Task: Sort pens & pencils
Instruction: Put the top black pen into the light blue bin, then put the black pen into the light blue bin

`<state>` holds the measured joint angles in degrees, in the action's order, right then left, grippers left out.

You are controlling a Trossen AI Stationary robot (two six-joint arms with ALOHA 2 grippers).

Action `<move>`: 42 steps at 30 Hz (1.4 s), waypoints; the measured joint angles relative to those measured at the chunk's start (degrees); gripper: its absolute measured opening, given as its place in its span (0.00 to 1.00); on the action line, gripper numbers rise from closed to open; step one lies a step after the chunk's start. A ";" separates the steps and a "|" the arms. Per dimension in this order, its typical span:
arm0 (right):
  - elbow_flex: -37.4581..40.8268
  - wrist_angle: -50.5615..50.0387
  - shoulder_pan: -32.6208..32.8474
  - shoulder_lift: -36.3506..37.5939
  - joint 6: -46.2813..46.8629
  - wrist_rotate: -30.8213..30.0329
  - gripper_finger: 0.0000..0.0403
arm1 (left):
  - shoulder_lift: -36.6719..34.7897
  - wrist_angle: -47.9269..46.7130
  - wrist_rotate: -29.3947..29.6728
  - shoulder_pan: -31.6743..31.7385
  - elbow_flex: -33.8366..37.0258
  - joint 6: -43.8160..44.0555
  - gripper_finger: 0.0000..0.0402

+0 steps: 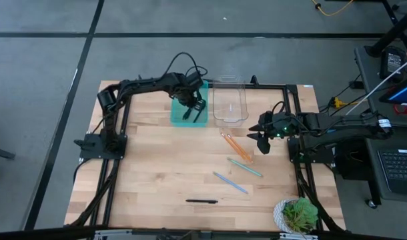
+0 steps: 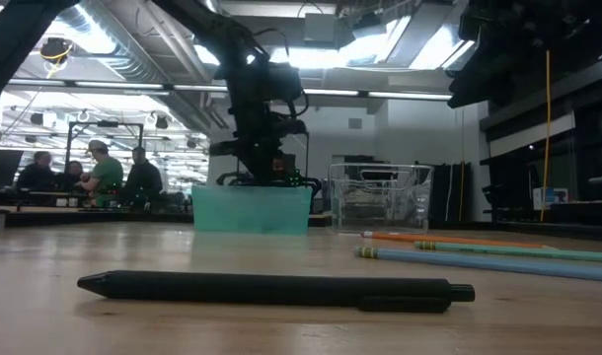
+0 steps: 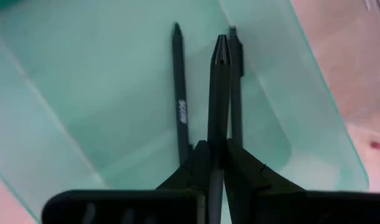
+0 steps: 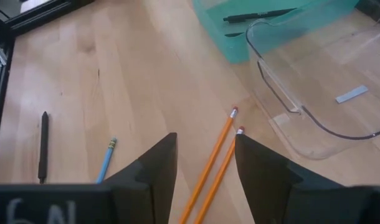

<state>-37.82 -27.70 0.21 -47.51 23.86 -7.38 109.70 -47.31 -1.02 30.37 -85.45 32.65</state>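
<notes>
My left gripper [image 3: 218, 146] [image 1: 190, 105] hangs over the teal bin [image 1: 189, 119], shut on a black pen [image 3: 219, 87]. Two more black pens [image 3: 180, 93] [image 3: 236, 74] lie flat on the bin's floor. A fourth black pen [image 1: 201, 201] [image 2: 281, 288] lies on the table near the near edge. My right gripper [image 4: 205, 168] [image 1: 262, 137] is open, high above and to the right of the eraser ends of two orange pencils [image 4: 210, 165] [image 1: 235, 147] that lie side by side on the table. One light-blue and one light-green pencil lie nearer the near edge. My left gripper pinches the black pen between its two fingers [image 3: 202, 158] at the pen's rear part [image 3: 218, 134]. The fingers point down from above, and the pen runs along them, straight out past their tips. Its free tip [image 3: 221, 40] hangs above the bin floor, clear of the two pens lying there.
A clear plastic bin [image 1: 230, 101] [image 4: 321, 81] stands right of the teal bin at the far edge. A potted plant [image 1: 297, 215] sits at the near right corner. Black frame rails [image 1: 293, 120] run along the table's sides. People sit in the room beyond the table.
</notes>
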 joint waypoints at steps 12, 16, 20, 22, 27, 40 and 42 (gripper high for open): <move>0.00 -0.52 0.00 -0.02 -0.10 0.07 0.40 | 0.51 -0.24 -0.51 -0.11 -0.04 -2.08 0.06; 0.00 -0.52 0.00 -0.02 -0.11 0.07 0.40 | 0.51 -0.22 0.03 -0.47 -0.04 -2.33 0.14; 0.00 -0.50 0.00 -0.02 -0.19 0.07 0.40 | 0.51 -0.21 0.05 -0.89 -0.04 -1.98 0.23; 0.00 -0.50 0.00 -0.02 -0.29 0.07 0.40 | 0.50 -0.19 -0.04 -0.94 -0.04 -0.49 0.26; 0.00 -0.50 0.00 -0.02 -0.48 0.07 0.40 | 0.13 -0.24 -5.42 -0.81 -0.04 -2.57 0.31; 0.00 -0.39 0.00 -0.02 -1.69 0.00 0.40 | -8.58 -2.02 -27.31 -2.10 -0.04 -4.55 0.31; 0.00 -0.39 0.00 0.00 -1.70 0.00 0.40 | -10.61 -1.99 -27.60 -4.21 -0.05 -6.06 0.31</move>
<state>-37.82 -28.09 0.21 -47.51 22.15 -7.38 99.09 -49.30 -28.61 26.16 -85.50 26.58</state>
